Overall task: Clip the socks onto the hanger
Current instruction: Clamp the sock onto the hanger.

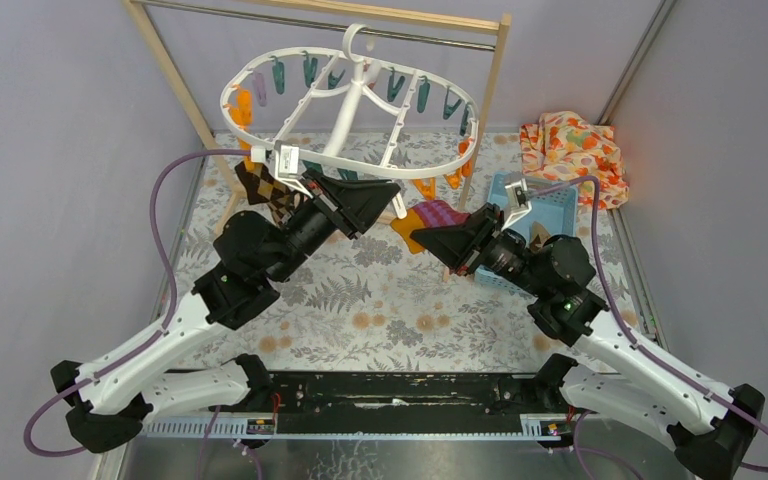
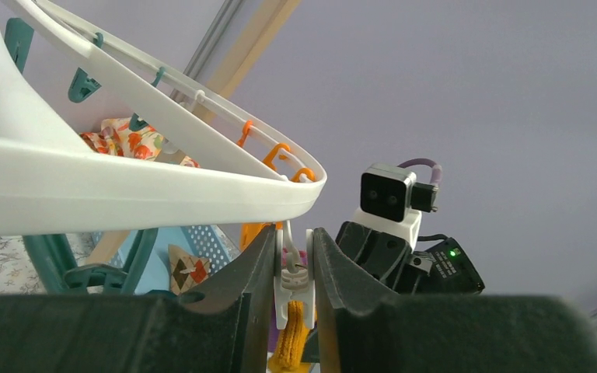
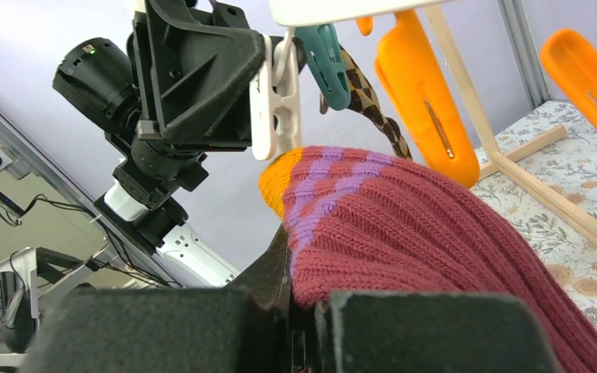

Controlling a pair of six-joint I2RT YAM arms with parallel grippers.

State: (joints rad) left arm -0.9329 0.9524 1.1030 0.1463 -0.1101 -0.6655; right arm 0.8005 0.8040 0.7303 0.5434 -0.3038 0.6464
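1. The brown checked sock [image 1: 263, 186] is seen hanging under the left end of the hanger [image 2: 124, 194], just beside the left arm.
2. The left gripper [image 2: 294, 247] is closed narrowly on a white peg [image 2: 293, 299] dangling from the hanger's rim.
3. The striped sock [image 3: 404, 233] is held pinched in the right gripper [image 3: 303, 311]. Its orange toe is raised to the peg's lower end, but contact cannot be told.
4. A blue basket [image 1: 550, 205] is partly hidden behind the right arm, and a floral cloth [image 1: 572, 150] lies beyond it.
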